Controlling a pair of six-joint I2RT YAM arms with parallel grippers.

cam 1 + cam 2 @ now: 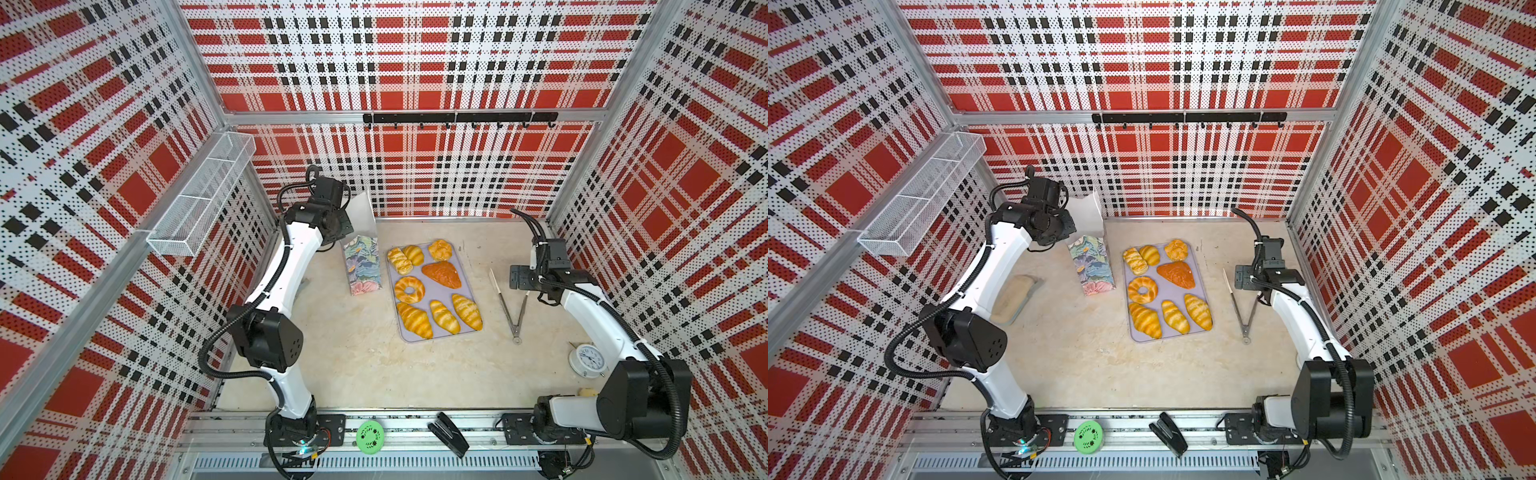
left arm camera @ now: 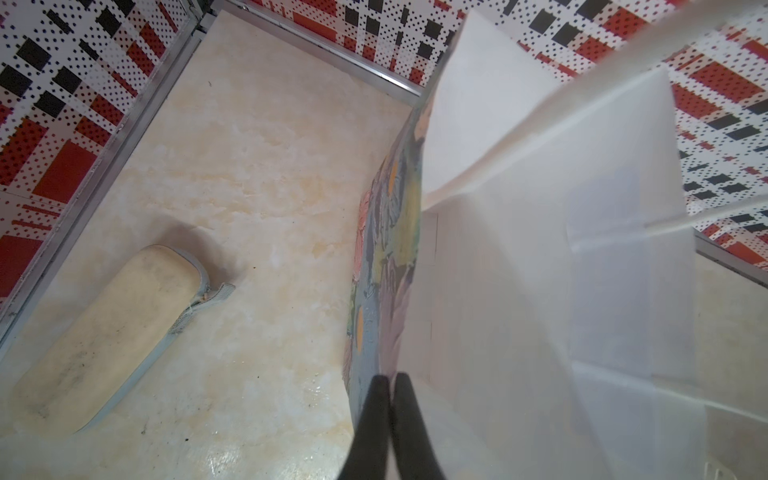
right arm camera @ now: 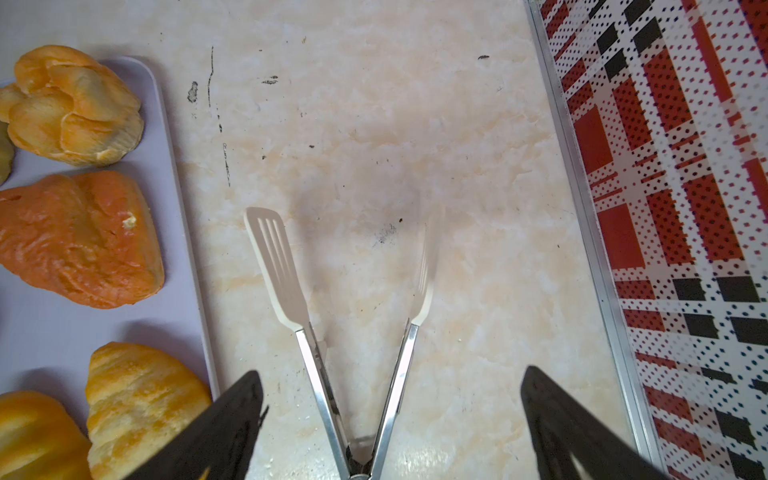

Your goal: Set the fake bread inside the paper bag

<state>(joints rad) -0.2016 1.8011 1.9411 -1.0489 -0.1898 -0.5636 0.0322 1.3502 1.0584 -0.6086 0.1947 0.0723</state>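
The paper bag (image 1: 362, 266) (image 1: 1092, 266) stands upright left of a lilac tray (image 1: 434, 294), floral outside and white inside. My left gripper (image 2: 390, 380) is shut on the bag's side wall at the top rim, one finger outside and one inside. In both top views its wrist hides the grip. Several glossy pieces of fake bread lie on the tray: a ring doughnut (image 1: 409, 289), an orange-brown triangle (image 1: 442, 274) (image 3: 79, 241), croissants (image 1: 444, 316) and rolls (image 1: 400, 259). My right gripper (image 1: 519, 278) (image 3: 390, 378) hangs open over the metal tongs (image 3: 312, 365), right of the tray, holding nothing.
The tongs (image 1: 513, 307) lie spread on the table. A beige zip case (image 1: 1013, 299) (image 2: 104, 332) lies left of the bag. A white clock (image 1: 588, 359) sits by the right arm. A green disc (image 1: 370, 434) and a black stapler (image 1: 449, 434) rest on the front rail.
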